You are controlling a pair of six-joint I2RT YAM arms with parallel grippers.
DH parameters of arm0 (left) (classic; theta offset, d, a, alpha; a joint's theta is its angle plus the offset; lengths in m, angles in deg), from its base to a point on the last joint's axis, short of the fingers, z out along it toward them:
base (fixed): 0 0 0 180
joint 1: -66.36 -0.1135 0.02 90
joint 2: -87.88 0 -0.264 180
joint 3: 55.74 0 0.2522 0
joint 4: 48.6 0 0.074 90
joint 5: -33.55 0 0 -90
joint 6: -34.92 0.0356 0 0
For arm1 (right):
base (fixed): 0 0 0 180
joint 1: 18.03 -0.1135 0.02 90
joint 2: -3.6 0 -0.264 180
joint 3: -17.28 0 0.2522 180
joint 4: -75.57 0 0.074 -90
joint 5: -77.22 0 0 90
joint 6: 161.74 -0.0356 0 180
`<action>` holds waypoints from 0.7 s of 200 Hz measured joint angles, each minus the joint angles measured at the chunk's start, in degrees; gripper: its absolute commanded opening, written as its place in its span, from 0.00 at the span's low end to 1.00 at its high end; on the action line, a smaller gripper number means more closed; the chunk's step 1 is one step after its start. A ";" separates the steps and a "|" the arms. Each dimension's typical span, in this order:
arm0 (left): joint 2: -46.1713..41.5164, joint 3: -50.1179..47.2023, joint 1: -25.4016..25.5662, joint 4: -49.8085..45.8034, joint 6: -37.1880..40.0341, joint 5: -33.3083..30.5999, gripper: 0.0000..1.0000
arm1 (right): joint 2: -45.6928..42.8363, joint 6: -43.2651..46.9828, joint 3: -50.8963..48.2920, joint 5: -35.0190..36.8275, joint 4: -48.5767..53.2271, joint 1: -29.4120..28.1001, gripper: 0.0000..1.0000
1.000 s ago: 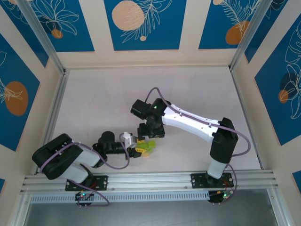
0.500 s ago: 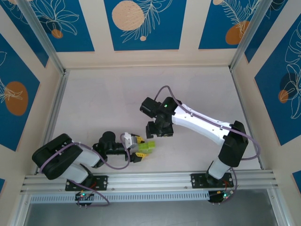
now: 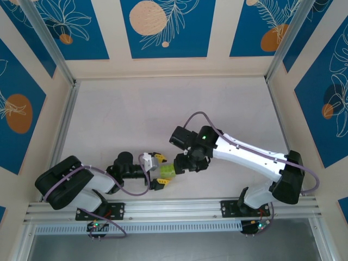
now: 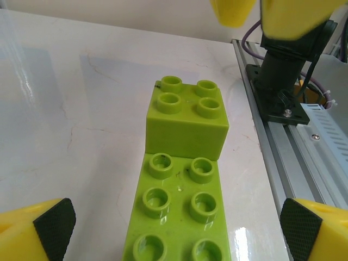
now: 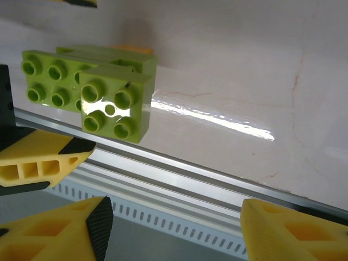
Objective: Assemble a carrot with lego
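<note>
Top external view: the white table [image 3: 163,109] is lying open across its far half and out to both side walls, while everything is crowding the near edge, close beside the aluminium rail [image 3: 179,205]. There is little room between the two arms there. The carrot [image 3: 167,170] is lying flat on the table just beyond that rail. The left gripper [image 3: 161,171] is reaching in from the left with its jaws standing wide apart, one finger on each side of the carrot and neither touching it. In the left wrist view a square lime brick [image 4: 185,122] is sitting on top of a longer lime brick [image 4: 174,212], studs up, with bare table showing between the bricks and each fingertip. The right gripper [image 3: 180,164] is hovering just beside the carrot's far end, its jaws parted and holding nothing. From the right wrist camera the carrot is lying ahead of those fingers, not between them, and a sliver of what may be an orange brick [image 5: 133,49] is peeking out behind the green, too hidden to be sure.
</note>
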 measured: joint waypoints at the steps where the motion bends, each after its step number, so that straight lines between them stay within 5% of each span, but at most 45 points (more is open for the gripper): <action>1: -0.04 0.00 0.02 0.00 0.00 -0.04 0.99 | 0.09 0.00 -0.02 -0.02 -0.04 -0.04 0.64; 140: -0.61 -0.13 0.02 0.00 0.02 -3.26 0.99 | 3.04 -1.03 -4.92 -0.31 -3.39 3.32 0.60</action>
